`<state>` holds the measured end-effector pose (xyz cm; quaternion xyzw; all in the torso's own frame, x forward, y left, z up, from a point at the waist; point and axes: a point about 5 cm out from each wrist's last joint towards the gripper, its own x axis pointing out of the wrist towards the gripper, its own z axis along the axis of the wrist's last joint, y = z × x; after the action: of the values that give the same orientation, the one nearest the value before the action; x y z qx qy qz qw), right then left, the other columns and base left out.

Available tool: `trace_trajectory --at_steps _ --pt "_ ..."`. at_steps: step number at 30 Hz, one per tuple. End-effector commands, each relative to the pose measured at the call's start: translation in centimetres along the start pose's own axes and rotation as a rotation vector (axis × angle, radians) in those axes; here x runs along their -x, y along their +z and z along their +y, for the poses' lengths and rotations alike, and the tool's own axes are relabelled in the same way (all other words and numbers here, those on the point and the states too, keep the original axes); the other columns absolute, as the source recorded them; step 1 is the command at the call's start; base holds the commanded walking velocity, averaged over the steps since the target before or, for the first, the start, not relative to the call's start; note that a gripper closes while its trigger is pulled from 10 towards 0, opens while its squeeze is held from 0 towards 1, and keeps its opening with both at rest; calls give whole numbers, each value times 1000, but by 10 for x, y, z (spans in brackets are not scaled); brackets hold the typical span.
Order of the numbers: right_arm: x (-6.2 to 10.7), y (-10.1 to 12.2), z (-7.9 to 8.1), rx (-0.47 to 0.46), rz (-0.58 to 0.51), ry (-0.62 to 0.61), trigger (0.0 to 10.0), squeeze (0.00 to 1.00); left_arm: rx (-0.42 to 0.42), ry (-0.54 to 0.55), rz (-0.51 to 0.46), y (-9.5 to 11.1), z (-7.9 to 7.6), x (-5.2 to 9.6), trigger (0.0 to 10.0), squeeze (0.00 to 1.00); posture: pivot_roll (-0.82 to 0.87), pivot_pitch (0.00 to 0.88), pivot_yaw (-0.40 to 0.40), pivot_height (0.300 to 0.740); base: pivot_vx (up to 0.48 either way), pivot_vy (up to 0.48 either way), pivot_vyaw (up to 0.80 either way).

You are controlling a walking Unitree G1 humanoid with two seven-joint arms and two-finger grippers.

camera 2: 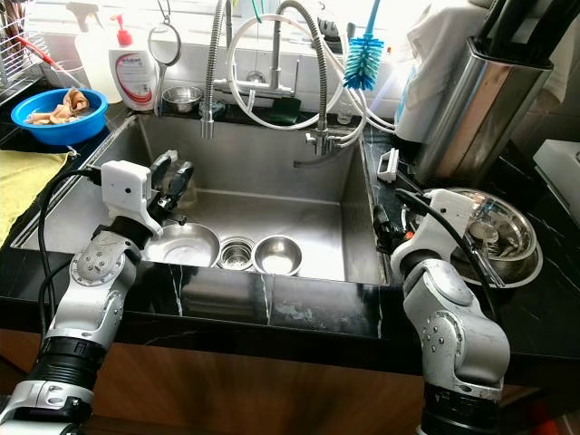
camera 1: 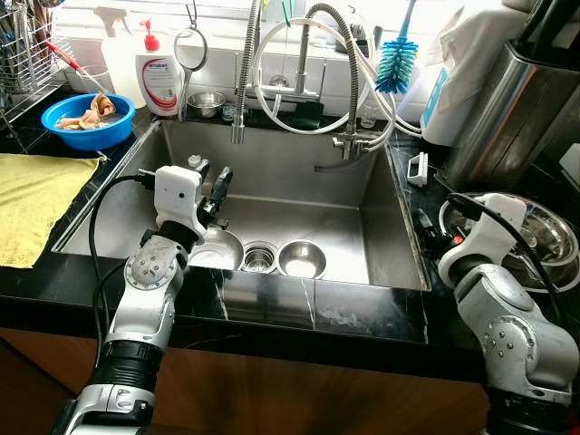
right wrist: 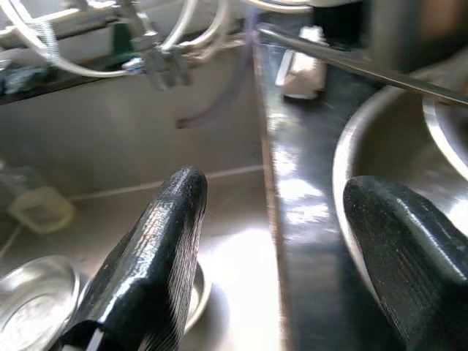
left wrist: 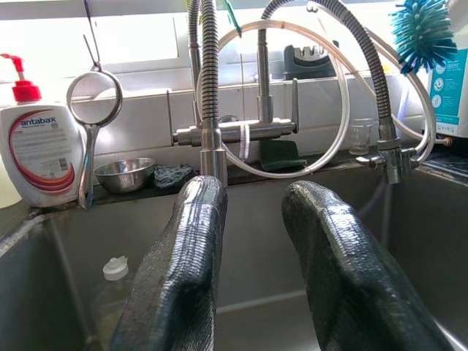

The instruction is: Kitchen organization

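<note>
- My left gripper [camera 1: 210, 186] hangs over the near-left part of the sink [camera 1: 362, 195], fingers apart with nothing between them, so it is free to come down on something.
- Just below and slightly nearer than that claw lies a wide steel dish [camera 1: 216, 249]. Beside it sits the drain strainer [camera 1: 260, 258], and past that a small steel bowl [camera 1: 302, 258]. My guess is these are the dishes I am meant to clear, since they sit loose in the basin.
- Ahead of the left claw, on the back ledge, a tiny steel bowl [left wrist: 126, 174] rests beside a dark scrubber. The soap bottle [left wrist: 38, 155] and a hanging strainer [left wrist: 95, 99] are kept near the faucet [left wrist: 208, 88] for washing.
- A pale capped thing [left wrist: 115, 269] lies low in the basin's left corner. It could be a clear bottle, though the reflection makes that hard to settle.
- My right gripper [right wrist: 281, 256] is spread wide, one finger over the black counter edge [right wrist: 292, 197], the other over the rim of a big steel basin [camera 2: 512, 237] standing on the counter right of the sink. It grips nothing.
- The open stance suggests I am poised between the sink and that basin.
</note>
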<state>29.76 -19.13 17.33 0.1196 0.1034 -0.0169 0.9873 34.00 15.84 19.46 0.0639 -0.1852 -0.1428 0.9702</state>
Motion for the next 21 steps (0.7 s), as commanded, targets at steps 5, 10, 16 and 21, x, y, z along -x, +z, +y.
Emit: trace_trajectory --at_steps 5,10,16,21 --pt "4 8 7 77 -57 34 10000 0 -8 -2 -14 3 -1 -2 10000 0 119 0 -93 740 0 0 0" --pt "9 21 14 260 -224 19 10000 0 -3 31 -14 2 4 -2 10000 0 112 0 -90 740 0 0 0" --pt "21 10 20 378 -344 -7 10000 0 -4 65 -1 -2 13 1 10000 0 104 0 -90 740 0 0 0" --pt "34 1 19 449 -425 -50 10000 0 -5 72 2 -4 12 2 10000 0 91 0 -89 740 0 0 0"
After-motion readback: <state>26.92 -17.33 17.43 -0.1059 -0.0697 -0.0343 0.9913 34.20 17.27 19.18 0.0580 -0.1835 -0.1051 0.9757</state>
